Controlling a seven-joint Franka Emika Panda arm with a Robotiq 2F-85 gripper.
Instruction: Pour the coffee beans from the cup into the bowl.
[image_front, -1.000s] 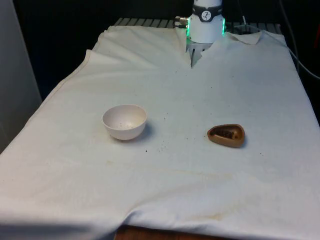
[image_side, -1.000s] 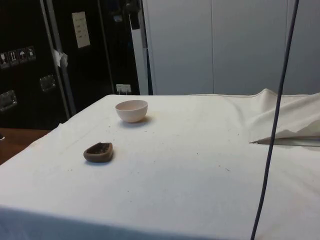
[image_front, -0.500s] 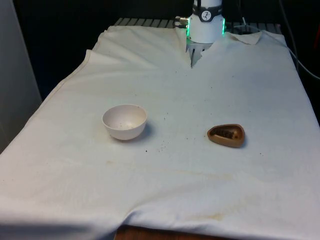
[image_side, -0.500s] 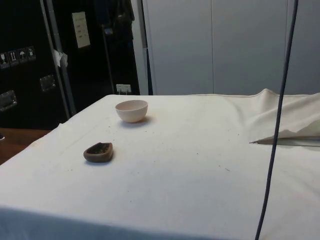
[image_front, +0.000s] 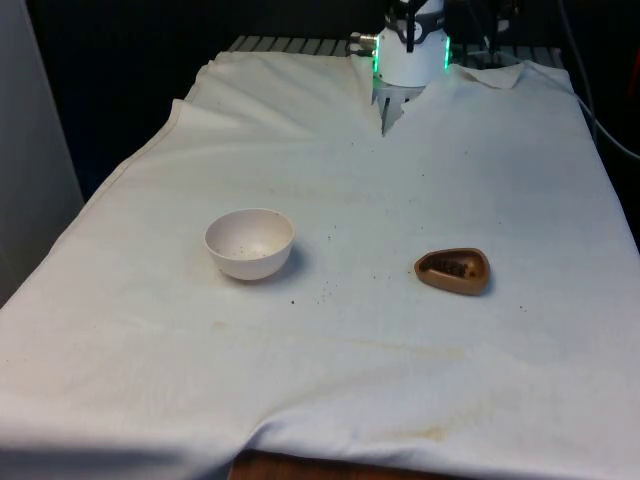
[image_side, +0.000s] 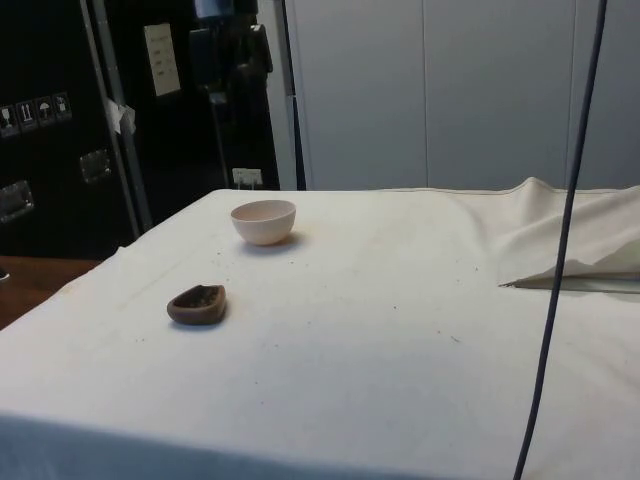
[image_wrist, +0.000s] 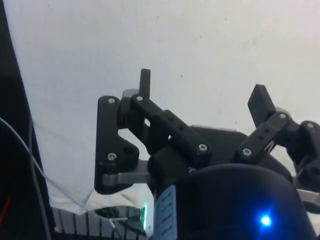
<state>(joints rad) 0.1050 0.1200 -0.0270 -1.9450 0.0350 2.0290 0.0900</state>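
Crumbs (image_front: 325, 291) (loose specks) between bowl (image_front: 249, 242) and cup (image_front: 453, 271)

My little brown cup (image_front: 453, 271) sits upright on the cloth with dark coffee beans (image_front: 451, 267) inside. The off-white bowl (image_front: 249, 243) stands upright well apart, toward the front view's left.

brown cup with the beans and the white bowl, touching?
Apart. In the front view a wide stretch of bare white cloth lies between the shallow brown cup of coffee beans and the round white bowl; the side view shows the same gap.
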